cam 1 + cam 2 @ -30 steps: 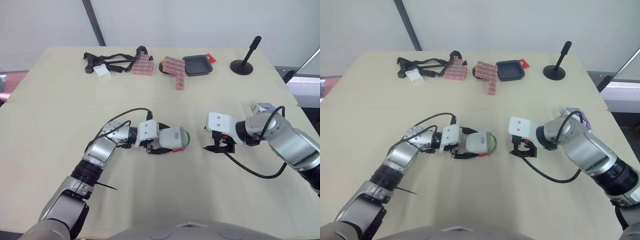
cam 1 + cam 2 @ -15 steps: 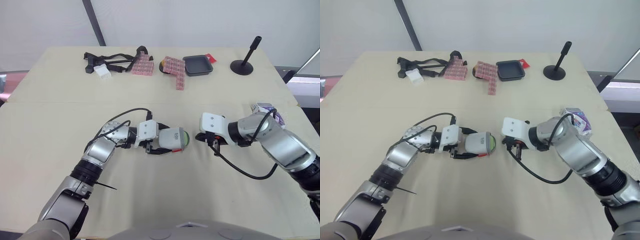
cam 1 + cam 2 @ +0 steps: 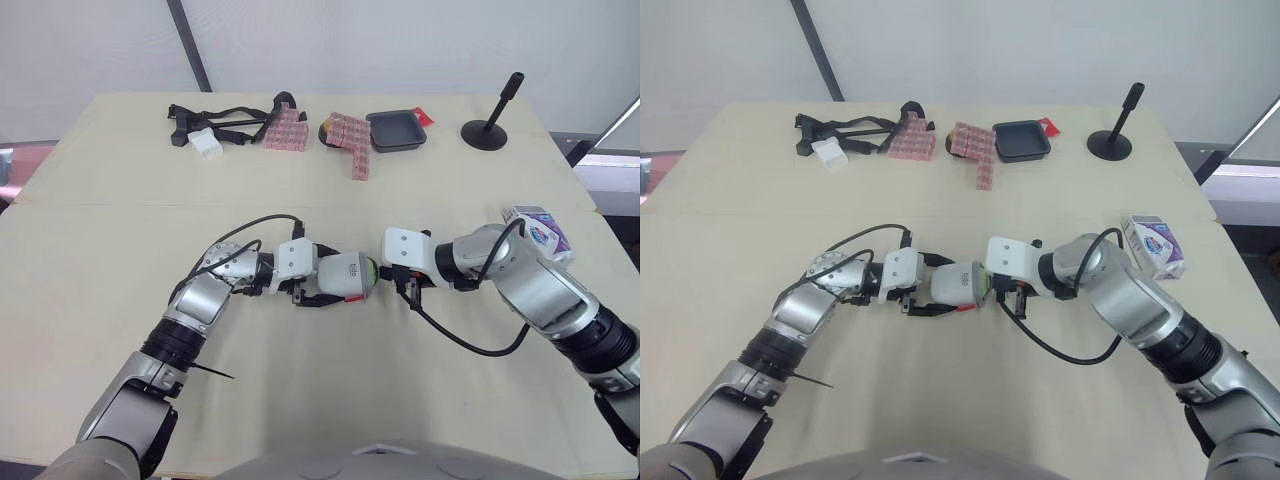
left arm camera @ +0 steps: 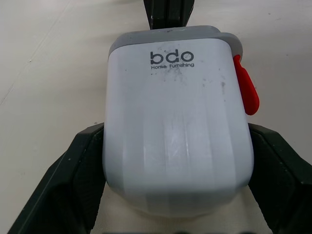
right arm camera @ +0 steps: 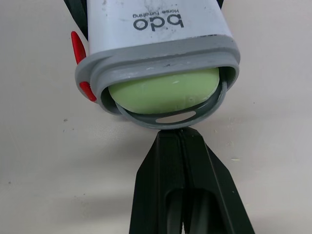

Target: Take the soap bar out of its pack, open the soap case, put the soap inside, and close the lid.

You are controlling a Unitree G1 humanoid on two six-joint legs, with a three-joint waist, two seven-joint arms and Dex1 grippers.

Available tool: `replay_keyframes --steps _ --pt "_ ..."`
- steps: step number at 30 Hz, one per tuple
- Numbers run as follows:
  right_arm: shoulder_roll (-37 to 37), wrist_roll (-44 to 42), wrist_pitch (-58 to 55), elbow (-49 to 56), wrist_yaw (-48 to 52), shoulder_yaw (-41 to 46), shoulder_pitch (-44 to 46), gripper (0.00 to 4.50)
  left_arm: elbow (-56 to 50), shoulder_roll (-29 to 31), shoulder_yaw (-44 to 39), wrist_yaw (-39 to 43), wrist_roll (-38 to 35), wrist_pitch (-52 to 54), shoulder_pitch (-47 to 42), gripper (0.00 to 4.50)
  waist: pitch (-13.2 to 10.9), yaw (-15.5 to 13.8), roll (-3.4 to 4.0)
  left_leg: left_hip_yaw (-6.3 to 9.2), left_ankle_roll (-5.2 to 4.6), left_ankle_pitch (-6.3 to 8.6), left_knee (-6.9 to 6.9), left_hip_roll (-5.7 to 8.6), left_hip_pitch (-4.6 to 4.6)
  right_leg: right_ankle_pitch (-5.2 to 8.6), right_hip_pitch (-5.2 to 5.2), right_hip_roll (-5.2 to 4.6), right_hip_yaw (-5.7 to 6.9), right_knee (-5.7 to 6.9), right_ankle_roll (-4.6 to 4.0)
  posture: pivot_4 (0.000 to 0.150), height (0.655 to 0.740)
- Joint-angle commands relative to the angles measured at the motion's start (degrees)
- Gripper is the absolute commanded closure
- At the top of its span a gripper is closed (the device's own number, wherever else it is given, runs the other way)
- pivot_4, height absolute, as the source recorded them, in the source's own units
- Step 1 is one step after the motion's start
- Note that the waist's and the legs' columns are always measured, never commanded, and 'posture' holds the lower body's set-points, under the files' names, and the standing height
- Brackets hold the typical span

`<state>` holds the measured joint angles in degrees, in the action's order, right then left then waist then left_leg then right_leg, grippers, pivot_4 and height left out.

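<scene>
A white soap case [image 4: 175, 126] with a grey rim and a red latch [image 4: 245, 92] lies on its side at the middle of the table, and my left gripper [image 3: 325, 281] is shut on it from the left. Green soap [image 5: 163, 92] sits inside and shows at the case's open right end. My right gripper [image 5: 178, 141] is shut, its tips touching the grey inner tray [image 5: 170, 118] that sticks out of that end. The white and purple soap pack [image 3: 537, 228] lies near the table's right edge, behind my right arm.
Along the far edge are a black strap [image 3: 220, 122] with a white piece [image 3: 205, 143], two piles of pink blocks [image 3: 285, 130] [image 3: 350, 145], a black tray [image 3: 395, 130] and a black stand [image 3: 490, 125].
My right gripper has shut and moved left to the case's open end. The left gripper and the case have not moved.
</scene>
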<state>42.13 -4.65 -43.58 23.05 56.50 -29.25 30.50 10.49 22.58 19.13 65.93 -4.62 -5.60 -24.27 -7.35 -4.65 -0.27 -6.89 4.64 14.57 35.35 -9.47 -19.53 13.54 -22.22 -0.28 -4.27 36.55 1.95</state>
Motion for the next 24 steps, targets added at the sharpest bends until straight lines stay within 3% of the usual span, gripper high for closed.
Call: replay_keyframes --steps 1,7,12,18,24 --pt "0.0 0.43 1.46 1.44 0.77 0.26 1.28 4.48 -2.17 -0.15 -0.2 -0.12 -0.91 -0.76 -0.35 0.85 0.0 0.01 0.0 0.0 0.0 0.0 0.0 0.0 0.0 0.0 0.0 0.0 0.0 0.0 0.0 0.15 0.74" --pt "0.7 0.31 1.21 1.63 1.12 2.05 0.44 4.48 -2.22 0.03 -0.27 -0.04 -0.99 -0.96 -0.1 0.85 0.0 0.02 0.0 0.0 0.0 0.0 0.0 0.0 0.0 0.0 0.0 0.0 0.0 0.0 0.0 0.15 0.74" --pt "0.53 -5.81 -2.74 3.34 -0.17 11.21 -5.37 4.48 -1.96 0.76 -0.97 0.26 -1.29 -1.45 -0.03 0.85 0.0 -0.25 0.0 0.0 0.0 0.0 0.0 -0.01 -0.03 0.0 0.0 -0.01 0.0 -0.02 0.0 0.15 0.74" --pt "1.39 -17.36 -8.11 5.23 1.23 24.84 -16.0 2.63 -1.97 1.54 -1.74 0.34 -1.98 -1.59 -0.02 0.85 0.0 -0.65 0.0 0.0 -0.01 0.01 0.0 -0.01 -0.08 0.0 0.0 -0.03 0.03 -0.08 0.0 0.15 0.74" --pt "-4.7 -32.07 -27.69 4.04 -3.41 37.93 -19.8 0.64 1.35 1.49 -1.88 0.16 -0.81 -6.84 -1.4 0.85 0.0 -0.37 0.01 -0.02 -0.01 -0.01 0.0 0.0 -0.01 0.0 0.0 -0.03 0.0 -0.18 0.0 0.15 0.74"
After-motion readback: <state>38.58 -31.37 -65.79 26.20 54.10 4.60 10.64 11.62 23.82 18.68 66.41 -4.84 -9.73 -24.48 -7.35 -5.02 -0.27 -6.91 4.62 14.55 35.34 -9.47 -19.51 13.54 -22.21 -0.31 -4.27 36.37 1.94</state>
